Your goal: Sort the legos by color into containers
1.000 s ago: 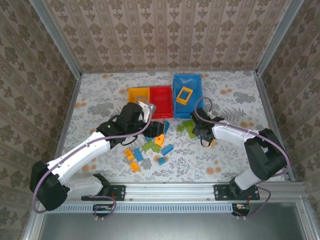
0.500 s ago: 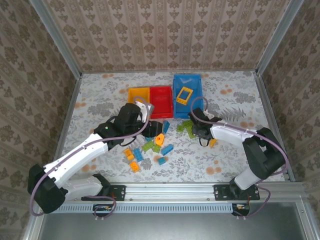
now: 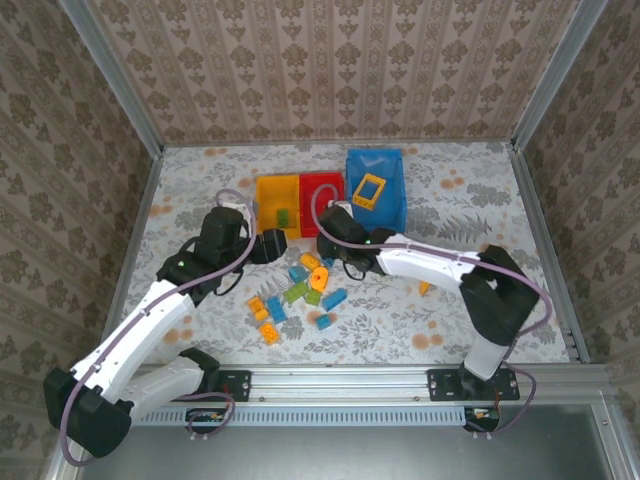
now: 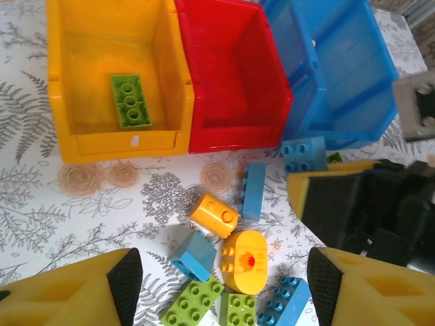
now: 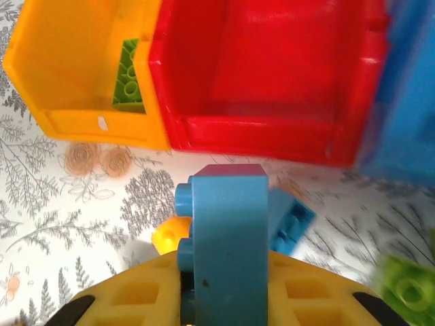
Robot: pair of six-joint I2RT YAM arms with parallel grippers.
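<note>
Now the right hand [image 5: 224, 288] is closed on a blue brick [image 5: 228, 217], which stands upright between its two yellow fingers [image 5: 136, 299], just in front of the near wall of the red bin [image 5: 272, 129]. The left hand [image 4: 222, 278] is open and grips nothing; it hangs over the loose bricks [image 3: 300, 292] that lie in a group on the tabletop [image 3: 200, 205] near the bins. Below it are an orange rounded brick [image 4: 245, 261], a long blue piece [image 4: 253, 191] and some green ones [image 4: 194, 305]. Three bins stand in one row, side by side: the yellow bin [image 4: 68, 142] on the left, the red bin in the middle and the bigger blue bin [image 4: 340, 88] on the right. One green brick [image 4: 129, 100] lies flat in the yellow bin. A yellow frame [image 3: 369, 189] lies in the blue bin. One small orange brick [image 3: 424, 288] lies apart from the group, toward the right side.
</note>
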